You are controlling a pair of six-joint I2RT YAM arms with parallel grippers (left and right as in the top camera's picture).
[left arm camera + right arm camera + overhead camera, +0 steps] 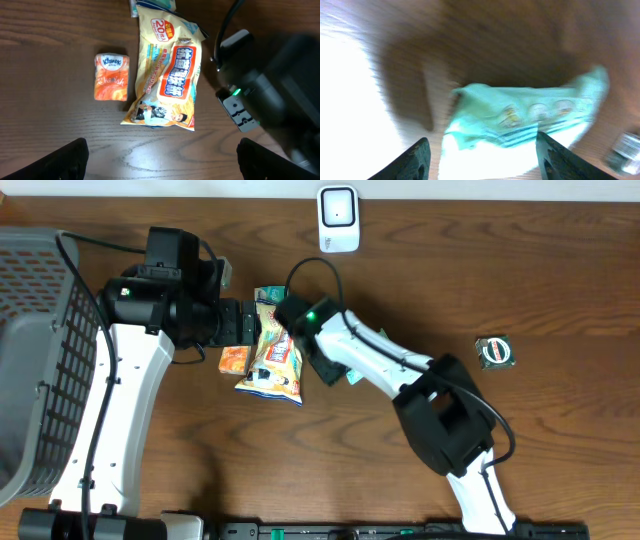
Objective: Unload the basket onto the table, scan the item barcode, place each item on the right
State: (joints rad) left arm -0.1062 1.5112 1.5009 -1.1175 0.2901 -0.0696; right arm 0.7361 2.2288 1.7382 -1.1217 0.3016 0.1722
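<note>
Two arms meet mid-table in the overhead view. The scanner [338, 218] stands well beyond both, and the snack bag [275, 355] lies under the left gripper [243, 323].

Left wrist: jaws wide apart and empty. The bag lies flat ahead, between them, with an orange tissue pack [111, 77] beside it toward one finger.

Right wrist, blurred: right gripper [482, 160] jaws apart, teal packet [520, 120] just ahead, unclamped.

Step looks like pickup. The next move calls for closing the right gripper, clamping the teal packet, then turning its barcode to the scanner.

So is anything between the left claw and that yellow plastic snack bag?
Nothing visible. The yellow snack bag lies uncovered below the open left gripper; the orange tissue pack lies apart beside it, the black right arm close at its other side.
</note>
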